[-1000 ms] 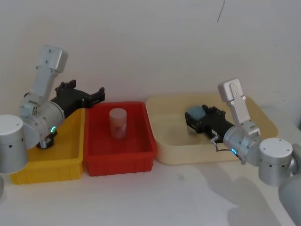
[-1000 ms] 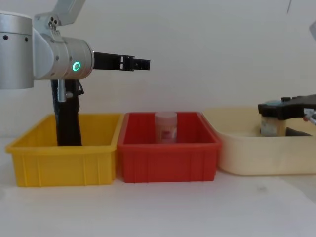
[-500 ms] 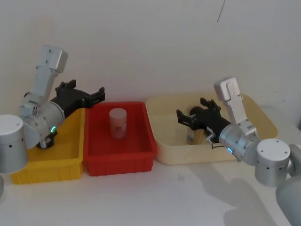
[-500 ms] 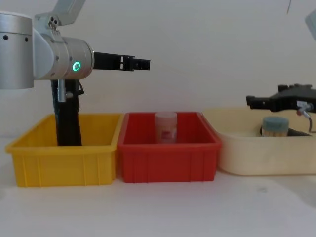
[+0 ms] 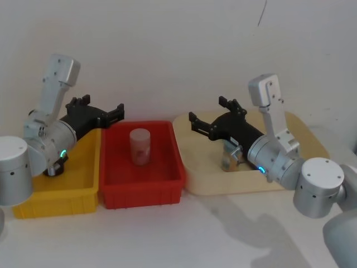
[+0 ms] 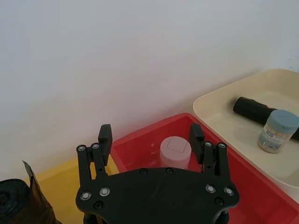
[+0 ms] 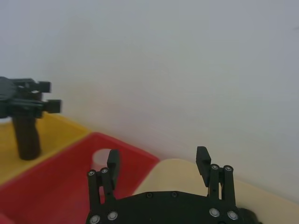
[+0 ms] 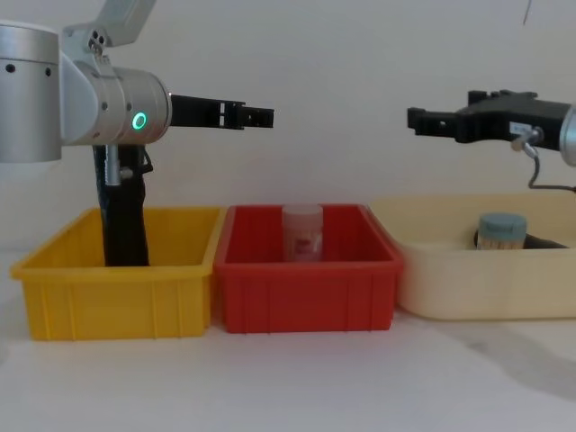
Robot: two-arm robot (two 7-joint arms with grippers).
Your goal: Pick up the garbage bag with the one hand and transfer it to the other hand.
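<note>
Black roll (image 6: 254,110) behind jar (image 6: 277,130)

— How's my light?
— I'm seeing bright, even, soft light from above, with faint grey shadows on the white table (image 5: 234,229)

— Focus?
— Slightly hazy overall; in my right wrist view the red bin (image 7: 70,172) looks soft
</note>
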